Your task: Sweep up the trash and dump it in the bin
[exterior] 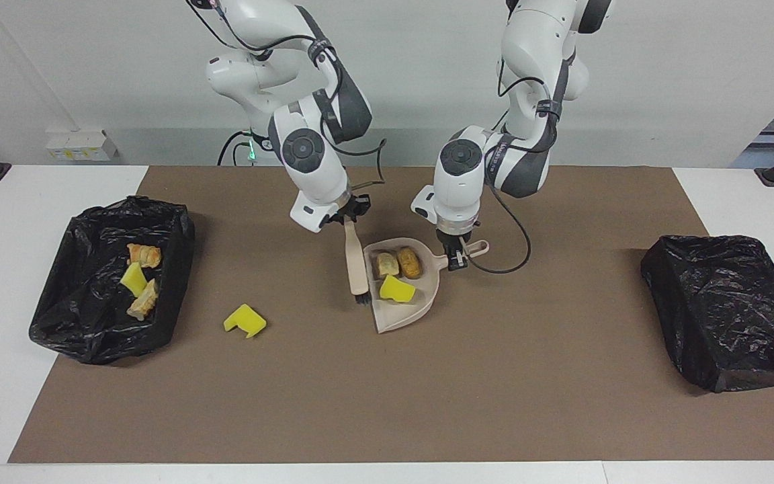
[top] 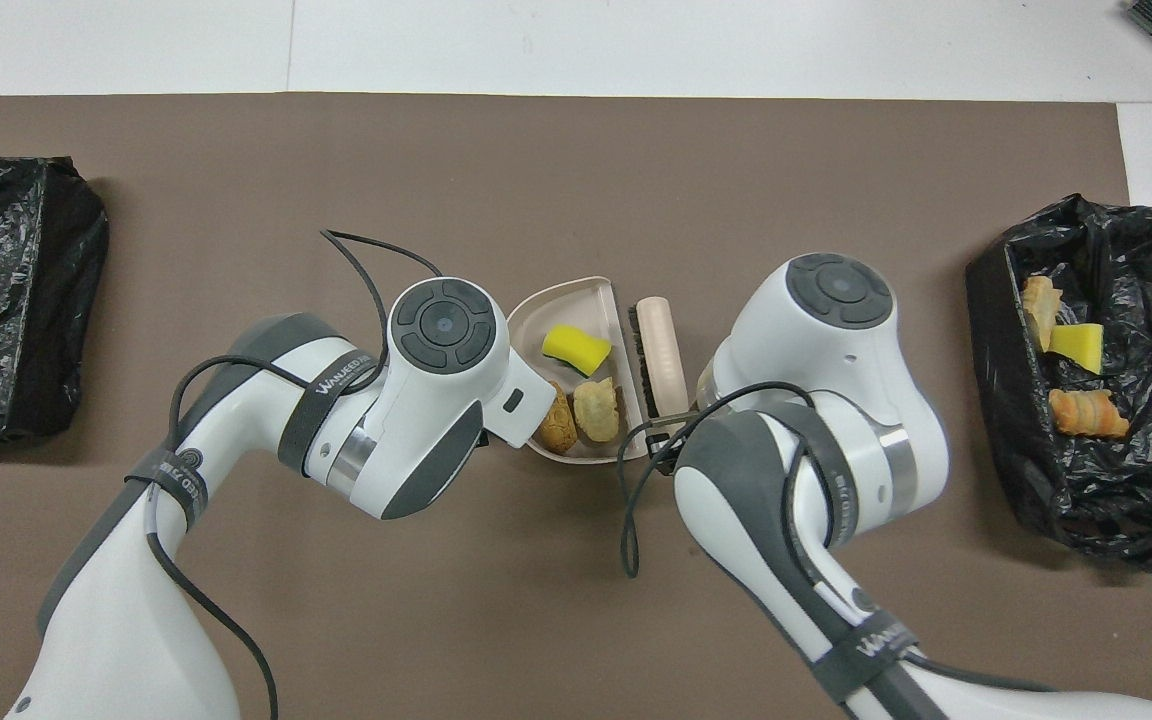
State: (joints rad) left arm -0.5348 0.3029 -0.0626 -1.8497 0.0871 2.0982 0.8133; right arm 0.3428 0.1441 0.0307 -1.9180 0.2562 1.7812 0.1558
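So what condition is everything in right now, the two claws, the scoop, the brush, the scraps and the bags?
Left gripper: shut on the dustpan's handle.
Right gripper: shut on the brush's handle.
Dustpan: holds three scraps.
Brush: bristles at the dustpan's mouth.
Yellow sponge chunk: loose on the mat.
Open bin: holds three scraps.
Other black bag: contents not visible.

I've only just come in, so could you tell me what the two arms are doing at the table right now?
They are sweeping scraps into a dustpan. The right gripper holds a brush at the mouth of the dustpan, which the left gripper holds by its handle. Three scraps lie in the pan, one yellow sponge piece lies loose on the mat, and three more sit in the open bin at the right arm's end.
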